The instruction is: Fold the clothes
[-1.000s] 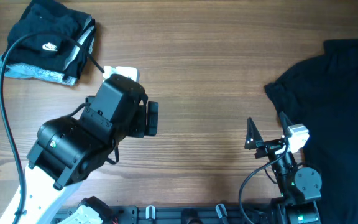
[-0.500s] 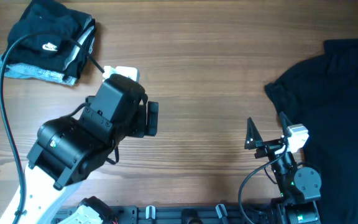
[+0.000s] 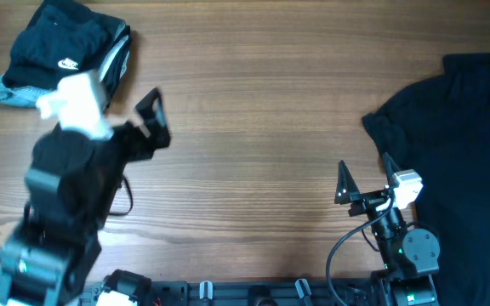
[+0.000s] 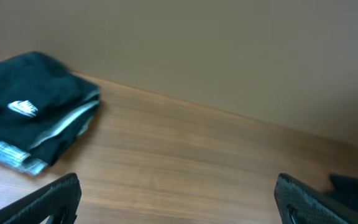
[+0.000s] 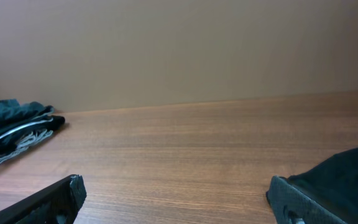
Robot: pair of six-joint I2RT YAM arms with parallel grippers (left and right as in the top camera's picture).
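Observation:
A folded black garment with a small white logo (image 3: 65,61) lies at the far left on a pale grey-blue folded piece (image 3: 14,92). It also shows in the left wrist view (image 4: 36,106) and, far off, in the right wrist view (image 5: 11,124). An unfolded black T-shirt (image 3: 458,144) lies spread at the right, partly out of frame, and shows in the right wrist view (image 5: 347,171). My left gripper (image 3: 139,119) is open and empty, blurred, just right of the folded pile, with bare wood between its fingers (image 4: 179,199). My right gripper (image 3: 367,177) is open and empty, just left of the T-shirt (image 5: 179,199).
The wooden table (image 3: 270,102) runs between the folded pile and the T-shirt. A black rail with clips (image 3: 253,293) lines the near edge. The right arm's base (image 3: 411,251) sits at the T-shirt's near left corner.
My left arm has swung to the left toward the folded pile and is blurred by motion. The right arm and both garments have not moved.

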